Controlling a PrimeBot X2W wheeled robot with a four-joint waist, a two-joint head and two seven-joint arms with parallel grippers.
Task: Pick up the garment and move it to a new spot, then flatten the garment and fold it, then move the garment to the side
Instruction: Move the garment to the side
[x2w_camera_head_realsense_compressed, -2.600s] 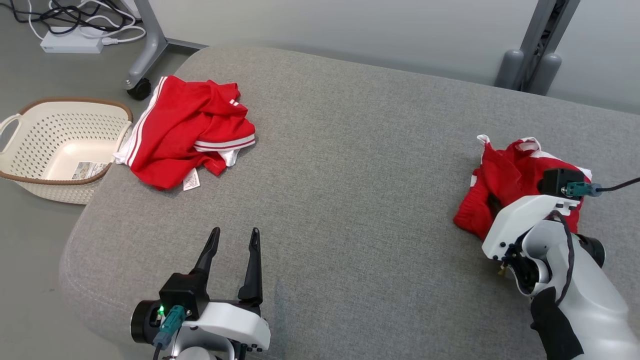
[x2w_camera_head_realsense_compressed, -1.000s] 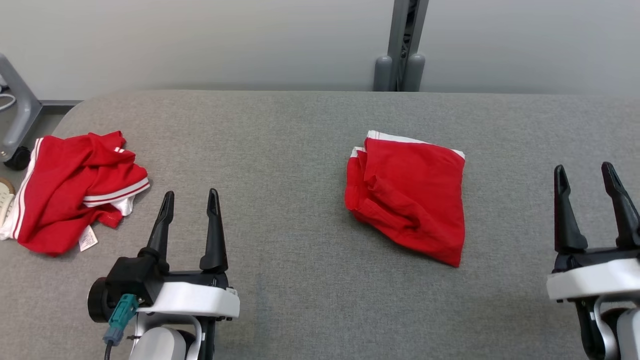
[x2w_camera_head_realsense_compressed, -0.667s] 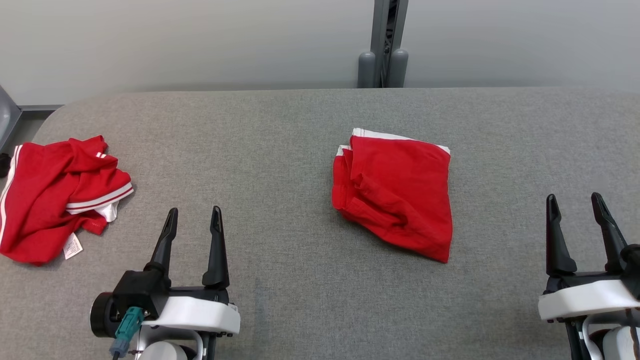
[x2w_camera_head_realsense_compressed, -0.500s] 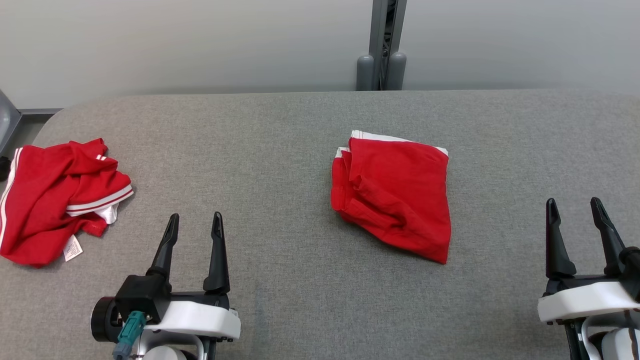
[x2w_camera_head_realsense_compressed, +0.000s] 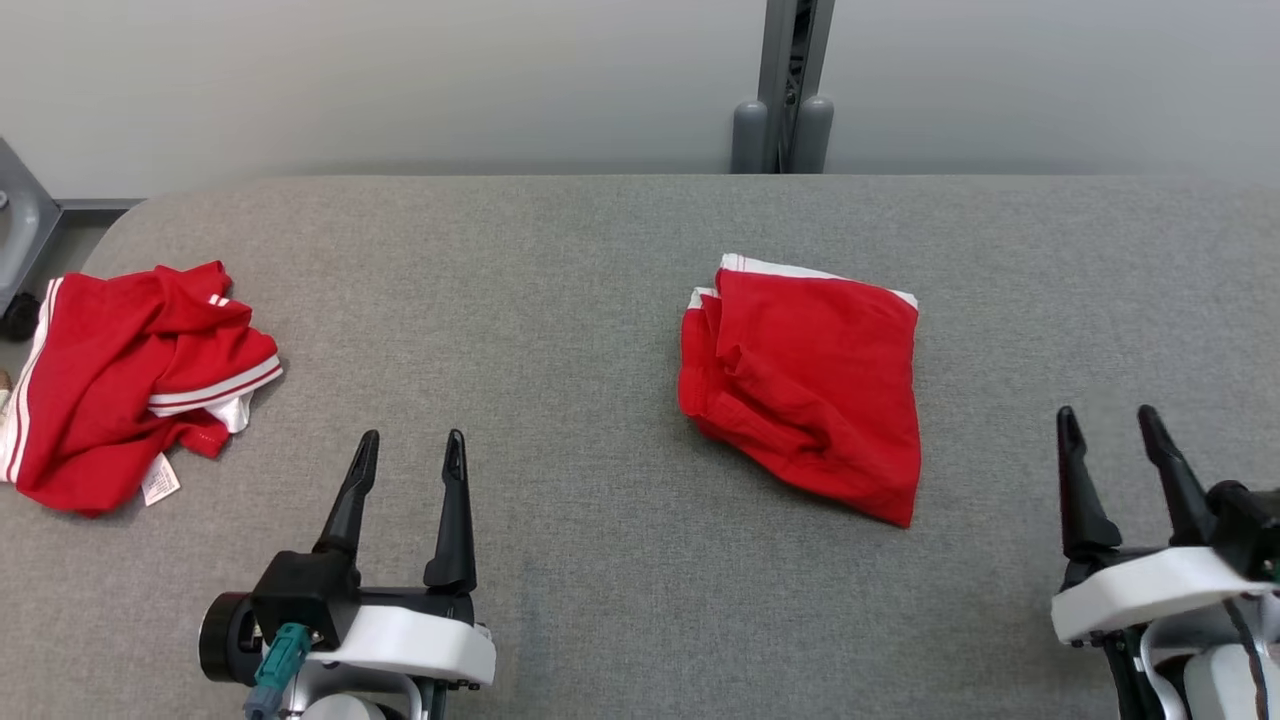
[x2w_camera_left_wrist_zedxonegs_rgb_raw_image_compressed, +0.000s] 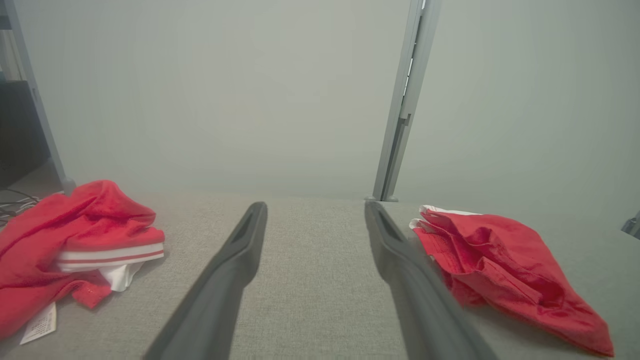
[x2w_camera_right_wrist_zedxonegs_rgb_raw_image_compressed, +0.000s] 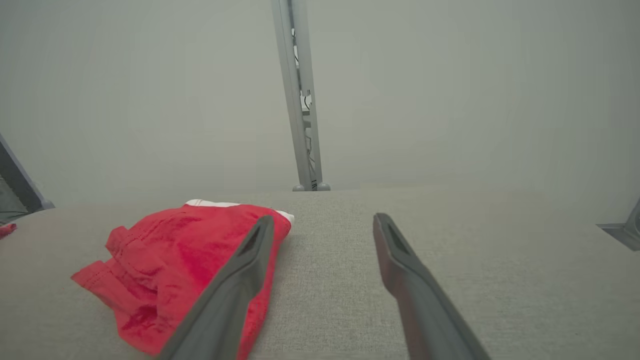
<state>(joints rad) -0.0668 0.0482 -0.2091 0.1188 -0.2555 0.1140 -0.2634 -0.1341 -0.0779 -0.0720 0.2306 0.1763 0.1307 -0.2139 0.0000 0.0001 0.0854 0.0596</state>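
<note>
A folded red garment (x2w_camera_head_realsense_compressed: 805, 385) with a white edge lies flat on the grey padded table (x2w_camera_head_realsense_compressed: 560, 290), right of centre; it also shows as the folded garment (x2w_camera_left_wrist_zedxonegs_rgb_raw_image_compressed: 500, 260) in the left wrist view and the folded garment (x2w_camera_right_wrist_zedxonegs_rgb_raw_image_compressed: 180, 265) in the right wrist view. A second, crumpled red garment (x2w_camera_head_realsense_compressed: 125, 380) with white stripes and a tag lies at the table's left end, and appears as the crumpled garment (x2w_camera_left_wrist_zedxonegs_rgb_raw_image_compressed: 70, 250) at the left wrist view's left side. My left gripper (x2w_camera_head_realsense_compressed: 410, 445) is open near the front edge, empty. My right gripper (x2w_camera_head_realsense_compressed: 1105, 420) is open at the front right, empty, apart from the folded garment.
A grey metal post (x2w_camera_head_realsense_compressed: 783, 90) stands behind the table against the pale wall. A frame leg with a caster (x2w_camera_head_realsense_compressed: 20, 300) stands off the table's left end. Bare grey surface lies between the two garments.
The head camera has swung from the table's left end to its middle. Earlier my right gripper was down on a crumpled red garment at the right; now a garment lies folded and my right gripper has let go, risen and moved well away.
</note>
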